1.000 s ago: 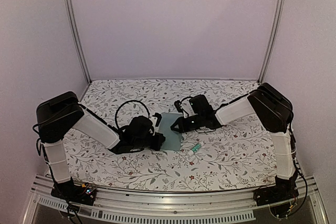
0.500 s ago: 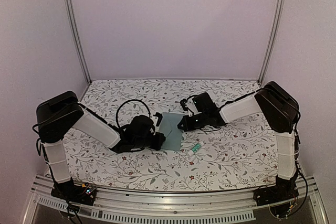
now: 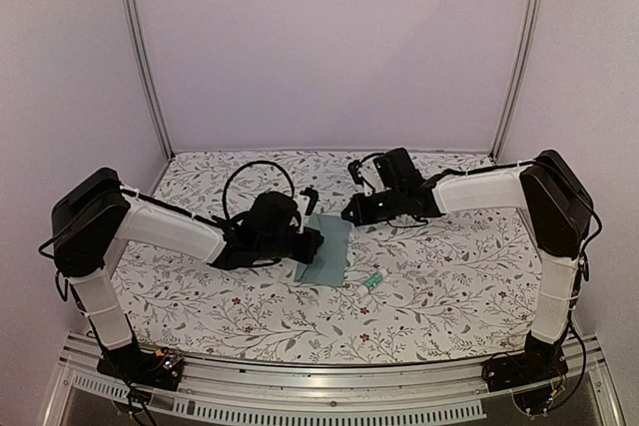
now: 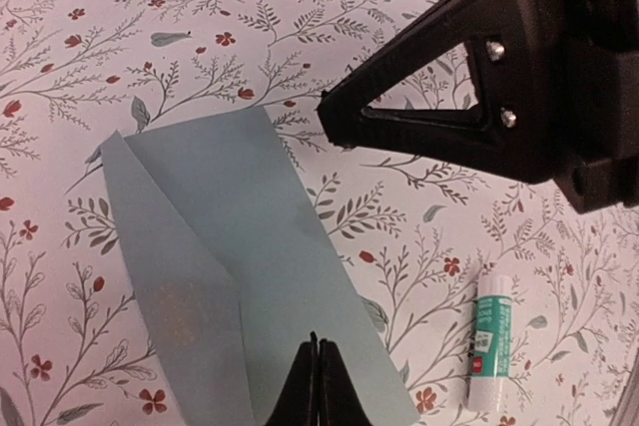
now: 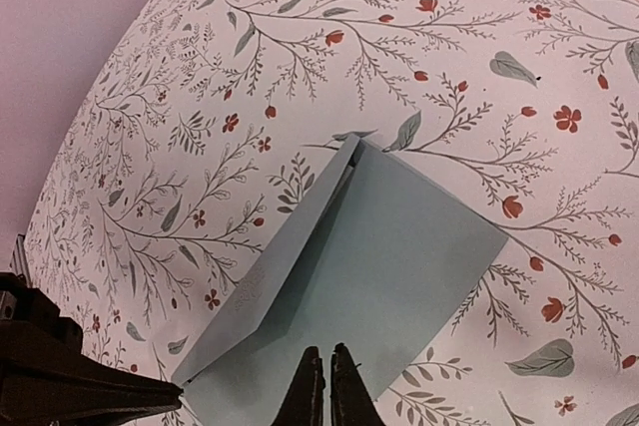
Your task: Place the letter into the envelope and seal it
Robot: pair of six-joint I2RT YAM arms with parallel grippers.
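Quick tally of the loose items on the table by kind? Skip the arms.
Teal envelope: 1
Glue stick: 1
Total: 2

Envelope (image 4: 235,212) matt paper; glue stick (image 4: 491,341) glossy plastic.

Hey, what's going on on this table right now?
Two robot arms are at a teal envelope lying on the table, flap folded over. The left gripper, shut, is over its left side; the right gripper, also shut, at its far end. No letter shows outside it. A glue stick lies alongside, untouched.
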